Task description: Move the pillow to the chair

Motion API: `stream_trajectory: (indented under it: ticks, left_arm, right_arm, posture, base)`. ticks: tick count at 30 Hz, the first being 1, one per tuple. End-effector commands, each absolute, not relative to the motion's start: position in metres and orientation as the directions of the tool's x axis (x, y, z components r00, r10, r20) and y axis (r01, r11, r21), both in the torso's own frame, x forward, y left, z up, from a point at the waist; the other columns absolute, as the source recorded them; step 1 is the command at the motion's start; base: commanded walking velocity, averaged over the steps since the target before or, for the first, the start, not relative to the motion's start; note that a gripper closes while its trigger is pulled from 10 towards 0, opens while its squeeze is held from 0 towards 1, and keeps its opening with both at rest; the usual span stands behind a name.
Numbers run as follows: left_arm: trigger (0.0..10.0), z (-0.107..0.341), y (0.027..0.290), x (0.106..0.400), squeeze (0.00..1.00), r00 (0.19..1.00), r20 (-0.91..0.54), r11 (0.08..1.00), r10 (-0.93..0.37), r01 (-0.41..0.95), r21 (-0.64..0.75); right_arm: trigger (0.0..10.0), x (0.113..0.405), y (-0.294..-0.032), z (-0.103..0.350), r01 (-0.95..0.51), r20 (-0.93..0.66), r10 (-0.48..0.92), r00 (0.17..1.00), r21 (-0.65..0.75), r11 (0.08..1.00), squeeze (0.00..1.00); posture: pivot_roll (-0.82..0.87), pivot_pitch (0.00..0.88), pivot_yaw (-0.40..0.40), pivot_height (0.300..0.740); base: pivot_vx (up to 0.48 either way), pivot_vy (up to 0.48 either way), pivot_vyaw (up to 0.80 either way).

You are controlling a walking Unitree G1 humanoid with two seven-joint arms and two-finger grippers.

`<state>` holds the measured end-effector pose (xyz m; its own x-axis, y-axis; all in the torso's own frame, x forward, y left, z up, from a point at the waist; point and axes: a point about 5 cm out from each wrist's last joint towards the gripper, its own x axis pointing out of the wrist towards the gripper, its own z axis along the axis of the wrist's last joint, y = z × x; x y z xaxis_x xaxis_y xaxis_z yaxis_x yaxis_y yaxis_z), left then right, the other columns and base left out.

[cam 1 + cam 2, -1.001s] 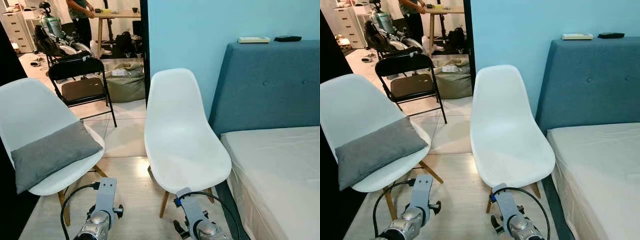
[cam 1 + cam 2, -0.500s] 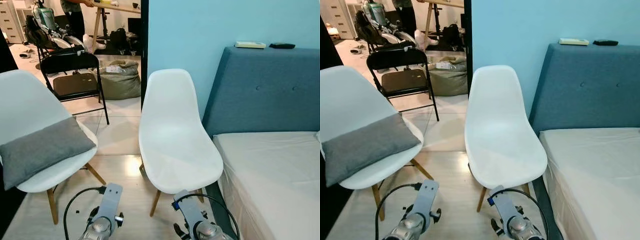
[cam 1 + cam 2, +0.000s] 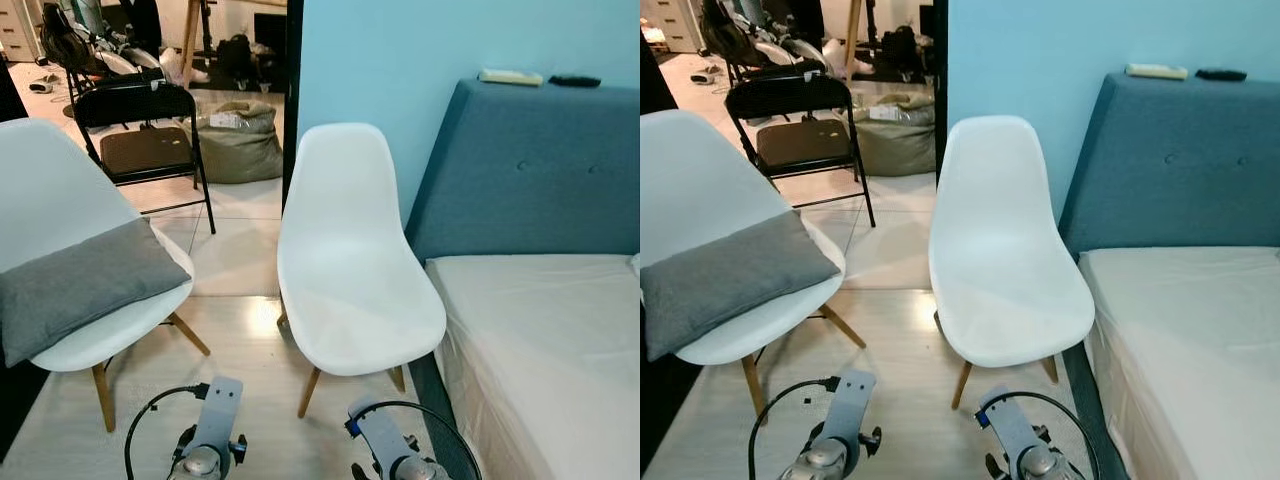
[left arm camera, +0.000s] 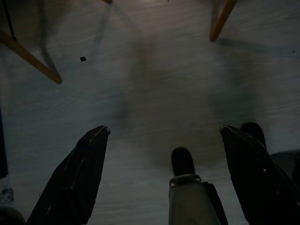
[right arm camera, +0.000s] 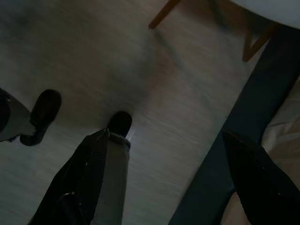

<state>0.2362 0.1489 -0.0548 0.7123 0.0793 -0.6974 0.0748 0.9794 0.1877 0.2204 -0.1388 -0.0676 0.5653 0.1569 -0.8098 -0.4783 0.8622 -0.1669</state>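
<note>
You are facing two white shell chairs side by side on a pale wood floor, with the grey pillow lying across the seat of the left white chair and the empty white chair standing just beside the bed. Compared with the views of a second ago, the whole picture has shifted: the chairs sit slightly higher and further off, and the arms show less at the lower edge, so treat this as a movement of the camera (the robot stepping or tilting), not of the furniture. The pillow lies in the same place on its seat, which means the transfer has not begun. Both arms hang low. The left end effector is released, its two black fingers spread wide above bare floor, with chair legs further ahead. The right end effector is likewise released and holds nothing, its fingers spread over the floor beside the dark bed base. Judge the current step as approach: you probably need to turn toward the pillow and raise an arm before any grasp is possible. A black folding chair stands behind, well apart from both.
</note>
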Motion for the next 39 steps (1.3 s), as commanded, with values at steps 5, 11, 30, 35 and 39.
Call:
stream_trajectory:
  ticks: [5,11,30,35,39]
  left_arm:
    - [10.0,-0.056,0.147,0.235,0.00,0.707,-0.704,0.975,0.061,0.108,0.193]
    - [10.0,-0.058,0.141,0.231,0.00,0.700,-0.713,0.981,0.041,0.108,0.162]
    - [10.0,-0.049,0.147,0.241,0.00,0.760,-0.642,0.986,0.100,0.013,0.169]
    - [10.0,-0.049,0.156,0.241,0.00,0.739,-0.651,0.982,0.174,-0.085,0.167]
    - [10.0,-0.048,0.156,0.243,0.00,0.744,-0.646,0.982,0.171,-0.079,0.169]
  right_arm:
    - [10.0,0.211,-0.139,-0.073,-0.448,-0.816,0.153,0.557,-0.140,0.883,0.00]
    - [10.0,0.208,-0.145,-0.074,-0.446,-0.820,0.135,0.557,-0.158,0.881,0.00]
    - [10.0,0.224,-0.146,-0.065,-0.424,-0.787,0.149,0.599,-0.154,0.892,0.00]
    - [10.0,0.231,-0.145,-0.060,-0.422,-0.752,0.163,0.638,-0.165,0.891,0.00]
    - [10.0,0.233,-0.144,-0.058,-0.443,-0.750,0.174,0.638,-0.172,0.880,0.00]
  posture:
    - [0.07,0.070,-0.038,0.740]
    - [0.06,0.061,-0.054,0.740]
    - [0.04,0.075,0.003,0.740]
    - [0.04,0.081,-0.003,0.740]
    - [0.05,0.079,-0.003,0.740]
  base:
    - [0.000,0.000,0.00]
    - [0.000,0.000,0.00]
    - [0.000,0.000,0.00]
    - [0.000,0.000,0.00]
    - [0.000,0.000,0.00]
